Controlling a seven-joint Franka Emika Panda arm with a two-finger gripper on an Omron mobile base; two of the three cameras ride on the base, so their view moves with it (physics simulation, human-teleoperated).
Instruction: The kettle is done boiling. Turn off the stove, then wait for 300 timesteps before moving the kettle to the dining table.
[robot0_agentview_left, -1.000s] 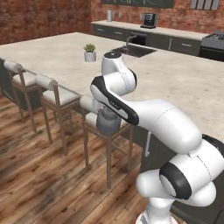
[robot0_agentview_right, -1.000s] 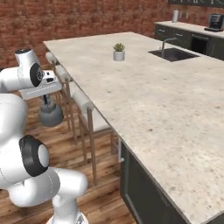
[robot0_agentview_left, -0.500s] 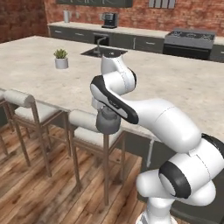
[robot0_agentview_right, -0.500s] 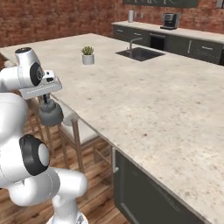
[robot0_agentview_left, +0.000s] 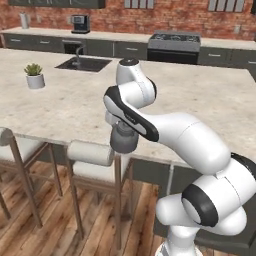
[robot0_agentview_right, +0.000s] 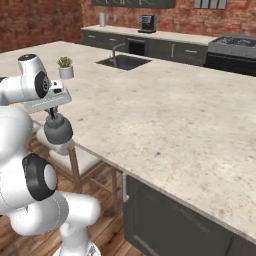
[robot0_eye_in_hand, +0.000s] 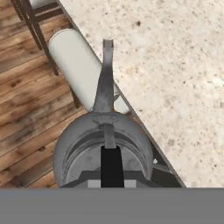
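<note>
The kettle (robot0_agentview_left: 123, 140) (robot0_agentview_right: 58, 131) (robot0_eye_in_hand: 105, 151) is a squat grey metal pot hanging by its thin dark handle. My gripper (robot0_agentview_right: 51, 115) (robot0_eye_in_hand: 111, 168) is shut on that handle from above. The kettle hangs in the air just off the near edge of the dining table (robot0_agentview_left: 60, 107) (robot0_agentview_right: 175, 115) (robot0_eye_in_hand: 175, 65), above a stool's padded back. In the hand view its body overlaps the beige stone edge only slightly. The stove (robot0_agentview_left: 175, 42) (robot0_agentview_right: 235, 47) stands far back against the brick wall, beyond the table.
Cream-padded stools (robot0_agentview_left: 92, 155) (robot0_agentview_right: 75, 159) (robot0_eye_in_hand: 74, 57) line the table's near side over a wood floor. A potted plant (robot0_agentview_left: 34, 76) (robot0_agentview_right: 65, 67) and a sink (robot0_agentview_left: 82, 63) (robot0_agentview_right: 122, 61) sit on the table top. A coffee machine (robot0_agentview_left: 79, 22) stands on the back counter.
The whole picture has shifted, so the base has moved along and towards the table. The kettle stays in my shut gripper, and the table edge is closer to it.
</note>
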